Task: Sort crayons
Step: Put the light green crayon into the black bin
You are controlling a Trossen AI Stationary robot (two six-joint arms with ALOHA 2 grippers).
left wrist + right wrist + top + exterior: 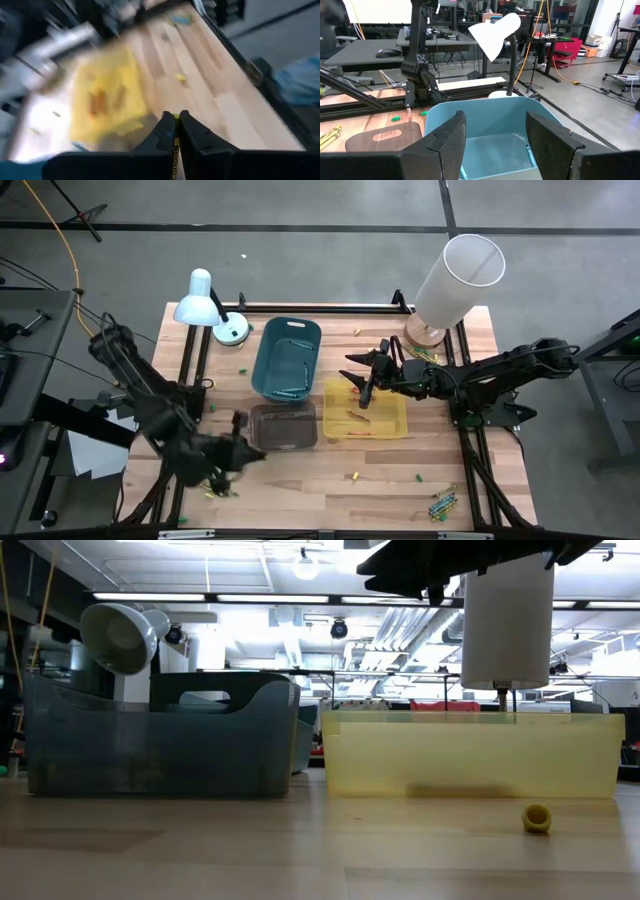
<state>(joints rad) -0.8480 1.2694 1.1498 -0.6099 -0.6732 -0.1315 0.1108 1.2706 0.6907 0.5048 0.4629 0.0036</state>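
Wooden table, translucent plastic bins

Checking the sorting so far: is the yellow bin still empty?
No, the high view shows red/orange crayons lying inside the yellow bin.

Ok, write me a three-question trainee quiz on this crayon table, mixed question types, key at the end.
1. True or false: the right pincer is shut on a crayon.
2. Which bin holds the red/orange crayons? A) blue B) yellow C) dark
3. Fill in: the left pincer is ____ on a yellow crayon, near the table's front left.

Key:
1. False; it is open and empty, over the yellow bin.
2. B
3. shut
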